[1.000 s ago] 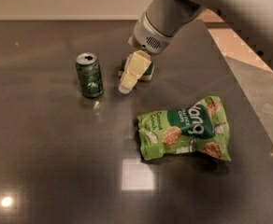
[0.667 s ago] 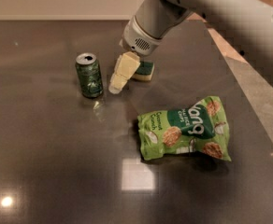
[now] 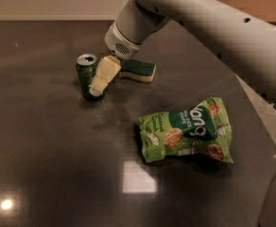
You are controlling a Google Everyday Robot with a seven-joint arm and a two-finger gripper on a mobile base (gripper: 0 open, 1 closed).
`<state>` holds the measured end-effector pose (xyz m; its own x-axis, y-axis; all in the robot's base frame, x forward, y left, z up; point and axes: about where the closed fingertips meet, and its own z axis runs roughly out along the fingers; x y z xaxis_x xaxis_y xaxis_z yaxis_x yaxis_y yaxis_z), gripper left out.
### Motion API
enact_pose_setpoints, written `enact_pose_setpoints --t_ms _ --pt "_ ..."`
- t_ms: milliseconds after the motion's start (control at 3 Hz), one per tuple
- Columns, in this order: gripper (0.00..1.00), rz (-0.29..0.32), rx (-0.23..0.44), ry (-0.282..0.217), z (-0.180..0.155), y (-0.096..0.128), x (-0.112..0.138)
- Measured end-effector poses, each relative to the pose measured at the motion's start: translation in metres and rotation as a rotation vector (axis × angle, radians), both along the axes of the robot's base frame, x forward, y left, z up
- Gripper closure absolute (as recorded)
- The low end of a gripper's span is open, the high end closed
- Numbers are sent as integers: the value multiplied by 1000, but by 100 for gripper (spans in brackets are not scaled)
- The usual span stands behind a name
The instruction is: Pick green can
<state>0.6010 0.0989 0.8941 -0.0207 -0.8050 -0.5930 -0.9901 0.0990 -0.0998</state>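
While its grip cannot be told, claw (image 3: 99, 85) against right side of green can (image 3: 84, 74).

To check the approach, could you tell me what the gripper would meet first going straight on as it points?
Probably the green can: the gripper points down-left, overlapping the can's right side. Depth is unclear, so it might instead reach the dark table just in front.

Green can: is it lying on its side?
No, the green can stands upright, silver top up, with the gripper close beside it.
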Motion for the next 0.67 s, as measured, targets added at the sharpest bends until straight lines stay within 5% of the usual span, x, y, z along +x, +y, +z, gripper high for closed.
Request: enact_pose_setpoints --t_ms 333,667 --pt "0 2 21 -5 1 17 3" --pt "18 3 33 2 3 26 4"
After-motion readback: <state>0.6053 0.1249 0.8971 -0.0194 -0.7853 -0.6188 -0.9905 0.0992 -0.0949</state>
